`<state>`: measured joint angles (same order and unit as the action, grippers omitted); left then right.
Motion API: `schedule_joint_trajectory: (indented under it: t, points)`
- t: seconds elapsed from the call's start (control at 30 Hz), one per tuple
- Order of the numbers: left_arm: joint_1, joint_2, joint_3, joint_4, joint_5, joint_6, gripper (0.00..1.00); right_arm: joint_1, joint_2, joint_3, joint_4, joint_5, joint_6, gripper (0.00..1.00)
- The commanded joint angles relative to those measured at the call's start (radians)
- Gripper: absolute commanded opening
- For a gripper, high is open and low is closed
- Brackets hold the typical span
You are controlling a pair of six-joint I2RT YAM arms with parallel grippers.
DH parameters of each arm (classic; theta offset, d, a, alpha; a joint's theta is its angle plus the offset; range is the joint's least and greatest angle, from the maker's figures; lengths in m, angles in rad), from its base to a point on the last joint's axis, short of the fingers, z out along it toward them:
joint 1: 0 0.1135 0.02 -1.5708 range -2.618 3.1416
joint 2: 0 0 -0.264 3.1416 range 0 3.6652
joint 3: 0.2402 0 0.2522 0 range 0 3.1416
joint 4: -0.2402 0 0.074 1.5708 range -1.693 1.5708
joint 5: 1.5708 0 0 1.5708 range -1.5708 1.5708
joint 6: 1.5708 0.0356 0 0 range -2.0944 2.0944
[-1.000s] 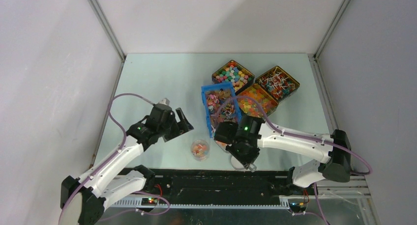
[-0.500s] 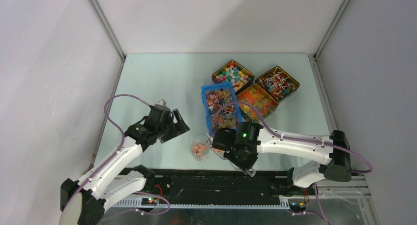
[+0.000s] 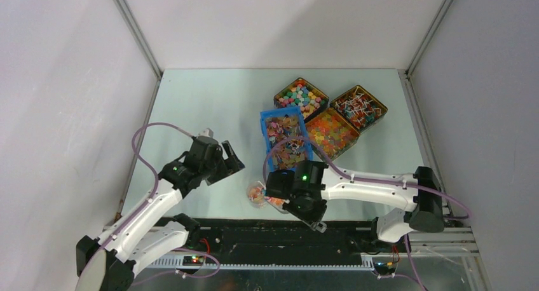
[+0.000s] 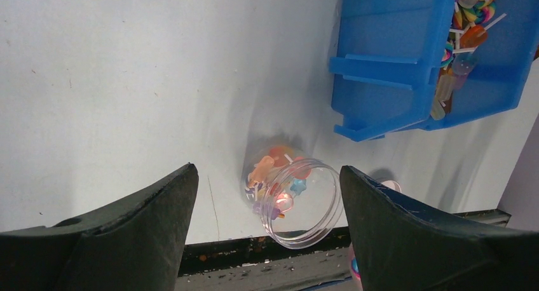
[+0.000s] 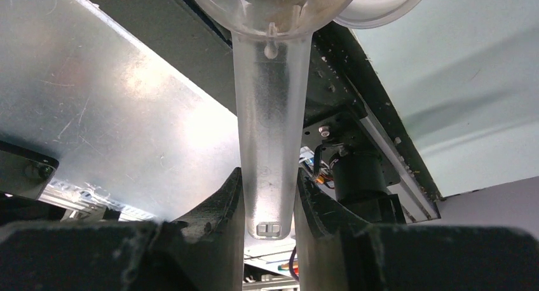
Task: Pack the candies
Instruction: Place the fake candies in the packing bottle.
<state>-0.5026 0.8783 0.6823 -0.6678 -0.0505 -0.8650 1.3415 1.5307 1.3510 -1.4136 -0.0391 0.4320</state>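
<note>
Candies (image 4: 273, 173) lie in the jar (image 4: 297, 242), blue bin (image 4: 388, 62) at its 1 o'clock. Right fingers (image 5: 219, 221) clamp the scoop handle (image 5: 270, 132); left fingers (image 4: 152, 208) spread apart.

You're looking at a robot lab test cell: plain white panels (image 3: 286, 24) and aluminium struts (image 3: 135, 29) are boxing in a pale table (image 3: 210, 107), with exposed wiring (image 3: 203, 254) running along a black mounting rail (image 3: 286, 243).

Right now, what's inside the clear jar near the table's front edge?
Unwrapped candies, orange, pink and red, sit at the bottom of the jar, well short of its rim. Those beneath the top ones are covered.
</note>
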Motion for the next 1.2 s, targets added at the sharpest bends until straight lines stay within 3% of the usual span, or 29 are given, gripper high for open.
schedule_joint_trajectory:
  t: [0.0, 0.47, 1.17]
  points:
    - [0.007, -0.024, -0.016, 0.008, -0.022, -0.009, 0.88, 0.014, 0.027, 0.063, -0.027, -0.019, -0.033, 0.0]
    - [0.007, -0.047, -0.045, 0.009, 0.004, -0.012, 0.88, 0.015, 0.144, 0.163, -0.098, -0.014, -0.079, 0.0]
    - [0.007, -0.059, -0.066, 0.007, 0.008, -0.012, 0.88, -0.038, 0.195, 0.206, -0.142, -0.037, -0.107, 0.0]
